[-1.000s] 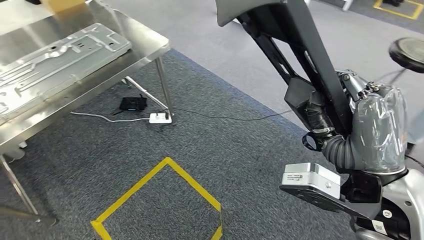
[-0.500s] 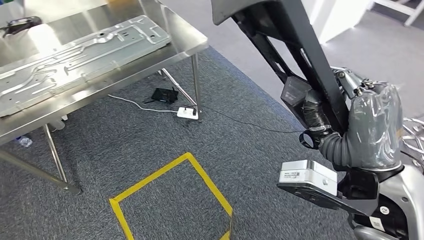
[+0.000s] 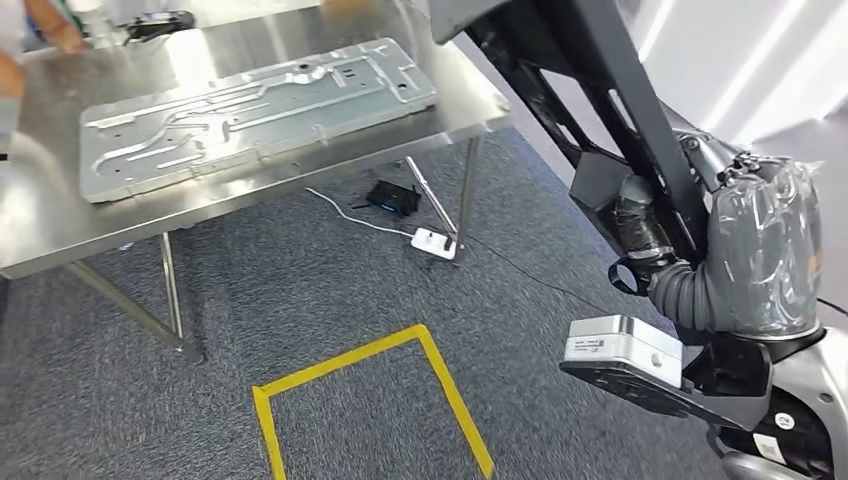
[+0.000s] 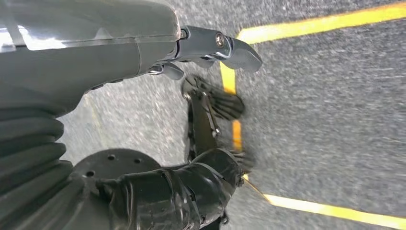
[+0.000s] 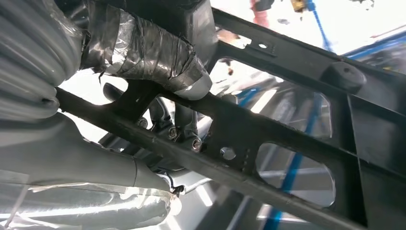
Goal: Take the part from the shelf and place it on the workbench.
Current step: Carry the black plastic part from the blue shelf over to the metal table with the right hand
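One black frame part (image 3: 600, 110), long and openwork, carried in the right hand (image 3: 640, 215). In the right wrist view the thumb (image 5: 158, 57) lies over one bar of the part (image 5: 287, 120) and the dark fingers (image 5: 184, 127) hook under it, so the grip is closed around the bar. Held up and slanting, likely to keep its long end off the floor during carriage. It is well apart from the workbench, to that bench's right and nearer the robot.

One workbench (image 3: 60, 230), steel-topped, on slim legs; destination for the part. Its bare steel near the front edge looks the likeliest landing place.

One pressed metal panel (image 3: 250, 110), lying flat on the workbench and taking most of the top.

One left hand (image 4: 206, 115), hanging over the carpet, holding nothing, fingers loosely apart; judged idle for this step.

One yellow floor marking (image 3: 350, 390), on the carpet in front of the workbench, probably a standing mark.

One white power strip (image 3: 435, 243) with cable, on the floor beneath the workbench's right end.

One person's hand (image 3: 50, 25), blurred, at the workbench's far left corner.

Stage, as judged: transport, part not yet set down.
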Controlling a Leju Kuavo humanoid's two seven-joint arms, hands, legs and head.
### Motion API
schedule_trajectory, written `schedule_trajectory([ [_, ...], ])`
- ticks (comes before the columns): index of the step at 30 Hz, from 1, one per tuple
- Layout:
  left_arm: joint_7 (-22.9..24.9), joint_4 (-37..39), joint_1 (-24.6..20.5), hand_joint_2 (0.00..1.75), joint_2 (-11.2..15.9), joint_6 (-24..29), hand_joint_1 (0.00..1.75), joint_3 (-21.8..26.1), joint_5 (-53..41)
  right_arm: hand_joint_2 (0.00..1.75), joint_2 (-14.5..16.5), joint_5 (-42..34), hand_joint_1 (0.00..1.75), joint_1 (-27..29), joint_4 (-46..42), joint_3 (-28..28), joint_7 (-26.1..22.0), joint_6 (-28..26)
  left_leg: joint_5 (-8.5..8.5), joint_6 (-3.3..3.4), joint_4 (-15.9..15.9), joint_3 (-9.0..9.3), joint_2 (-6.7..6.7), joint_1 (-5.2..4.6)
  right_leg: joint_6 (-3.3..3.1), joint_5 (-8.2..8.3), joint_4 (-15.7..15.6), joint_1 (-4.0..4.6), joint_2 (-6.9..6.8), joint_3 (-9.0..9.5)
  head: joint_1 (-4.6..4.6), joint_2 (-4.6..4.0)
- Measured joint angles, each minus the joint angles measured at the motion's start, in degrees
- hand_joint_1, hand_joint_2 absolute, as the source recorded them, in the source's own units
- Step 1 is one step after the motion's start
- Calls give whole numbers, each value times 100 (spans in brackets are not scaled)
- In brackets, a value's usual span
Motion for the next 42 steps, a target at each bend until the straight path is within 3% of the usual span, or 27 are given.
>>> schedule_trajectory([
  [2, -5, 0, -3, 175, -2, -5, 0, 1, 0, 175, -27, -7, 175, -12, 5, -1, -4, 7, -154, -78, -19, 75, -162, 15, -39, 653, -459, -4, 147, 45, 17, 0],
  [3, -7, 0, -3, 175, -4, -9, 0, 1, -2, 175, -40, -10, 175, -26, 6, -2, -4, 11, -167, -115, 4, 118, -215, 22, -91, 748, -557, 5, 132, 81, 17, 0],
  [5, -8, 0, 12, 175, -5, -15, 0, 1, -5, 175, -60, -14, 175, -69, 2, -6, 4, 14, -60, -178, 124, 119, -194, 34, -205, 656, -601, 27, 5, 251, 2, 0],
  [6, -9, 0, 10, 175, -4, -17, 0, 1, -7, 175, -62, -14, 175, -84, 0, -7, 9, 15, 69, -205, 364, 19, -47, 33, -254, 608, -647, 30, -61, 363, -14, 0],
  [8, -10, 0, -9, 175, -1, -20, 0, 3, -7, 175, -63, -14, 175, -94, -3, -7, 18, 20, 173, -255, 998, -404, 323, 32, -316, 474, -712, 52, -195, 613, -46, 0],
  [10, -8, 0, -16, 175, -3, -22, 0, 4, -7, 175, -65, -15, 175, -95, -2, -7, 24, 27, -154, -284, 1476, -919, 508, 31, -339, 280, -775, 70, -349, 894, -68, 0],
  [12, -4, 0, 17, 175, -6, -22, 0, 4, -7, 175, -66, -19, 175, -95, 3, -6, 25, 35, -671, -270, 1435, -1253, 540, 29, -342, 60, -840, 90, -490, 1233, -72, 0],
  [13, -3, 0, 39, 175, -7, -22, 0, 4, -6, 175, -66, -25, 175, -96, 7, -5, 27, 43, -742, -239, 1236, -1339, 556, 21, -340, -56, -868, 106, -556, 1412, -73, 0],
  [14, -3, 0, 60, 175, -7, -22, 0, 4, -5, 175, -66, -33, 175, -96, 14, -3, 28, 55, -546, -184, 944, -1386, 602, 4, -338, -176, -895, 125, -620, 1577, -76, 0],
  [16, -4, 3, 99, 175, 7, -16, 0, 4, -2, 175, -64, -53, 175, -91, 39, 7, 31, 81, 509, -30, 327, -1395, 812, -79, -310, -424, -928, 163, -714, 1865, -55, 0],
  [17, -7, 4, 110, 175, 12, -12, 0, 4, -1, 175, -63, -60, 175, -93, 54, 13, 30, 91, 932, 15, 153, -1358, 895, -123, -279, -543, -956, 170, -759, 1987, -41, 0],
  [18, -9, 5, 111, 175, 16, -9, 0, 4, 0, 175, -62, -66, 175, -97, 67, 17, 31, 94, 1152, 39, 74, -1303, 922, -152, -241, -614, -944, 168, -791, 2112, -29, 0],
  [19, -13, 4, 97, 175, 14, -7, 0, 4, 1, 175, -61, -72, 175, -112, 73, 18, 32, 97, 1086, 33, 84, -1214, 862, -160, -200, -610, -869, 160, -815, 2186, -21, 0],
  [21, -20, 4, 40, 175, 20, -2, 0, 8, 11, 175, -60, -90, 175, -143, 83, 16, 38, 103, 927, 60, 38, -1004, 696, -136, -147, -390, -294, 118, -695, 2014, -10, 1],
  [23, -21, 4, -10, 175, 26, 8, 0, 14, 27, 175, -60, -114, 175, -153, 102, 18, 43, 128, 799, 107, -44, -774, 550, -102, -127, -262, 547, 92, -406, 1435, 19, 2],
  [25, -20, 4, -29, 175, 26, 15, 0, 28, 33, 175, -61, -136, 175, -149, 132, 20, 53, 164, 646, 133, -117, -533, 421, -80, -112, -616, 1025, 89, -227, 842, 52, 2],
  [27, -19, 4, -14, 175, 25, 21, 0, 44, 36, 175, -61, -181, 175, -150, 162, 20, 98, 223, 453, 121, -170, -245, 291, -53, -84, -1141, 998, 87, -201, 404, 67, 1],
  [28, -18, 4, 5, 175, 22, 26, 0, 49, 39, 175, -61, -226, 175, -153, 179, 21, 138, 262, 341, 104, -184, -90, 225, -36, -67, -1217, 814, 85, -201, 254, 71, 1],
  [29, -15, 4, 25, 175, 19, 31, 0, 51, 42, 175, -61, -283, 175, -156, 205, 26, 182, 303, 220, 81, -193, 68, 174, -21, -51, -1049, 539, 83, -201, 142, 74, 1],
  [31, -2, 8, 57, 175, 13, 46, 0, 57, 49, 175, -61, -414, 175, -161, 292, 55, 265, 382, -30, 27, -188, 361, 88, -8, -48, -24, -170, 72, -210, -7, 99, 1],
  [32, 7, 9, 55, 175, 11, 54, 0, 64, 53, 175, -62, -478, 175, -155, 343, 80, 303, 421, -161, -5, -222, 507, 62, -20, -64, 413, -422, 84, -227, 14, 102, 1],
  [33, 15, 11, 63, 175, 9, 61, 0, 72, 59, 175, -67, -535, 175, -152, 390, 100, 344, 458, -231, -44, -233, 688, 50, -38, -110, 675, -602, 87, -215, 73, 104, 2],
  [35, 23, 12, 51, 175, 21, 69, 0, 85, 69, 175, -77, -627, 175, -234, 443, 131, 404, 519, -147, -106, -40, 808, 98, -81, -223, 613, -680, 84, -180, 311, 102, 1],
  [36, 29, 13, 42, 175, 32, 72, 0, 90, 77, 175, -80, -661, 175, -305, 451, 138, 421, 542, -61, -135, 199, 748, 189, -90, -281, 602, -706, 59, -167, 402, 88, 1],
  [38, 43, 13, -20, 175, 50, 77, 0, 101, 90, 175, -79, -714, 175, -399, 461, 154, 436, 578, -143, -207, 762, 386, 400, -73, -369, 586, -704, 40, -215, 563, 14, 1],
  [40, 45, 13, -52, 175, 49, 72, 0, 119, 95, 175, -84, -777, 175, -424, 494, 175, 457, 665, -577, -304, 1236, -42, 512, -41, -424, 528, -700, 50, -259, 701, -36, 0],
  [42, 45, 13, -43, 175, 47, 62, 0, 132, 80, 175, -87, -845, 175, -497, 581, 237, 491, 860, -981, -347, 1376, -374, 528, -10, -431, 465, -696, 48, -281, 812, -46, 0],
])
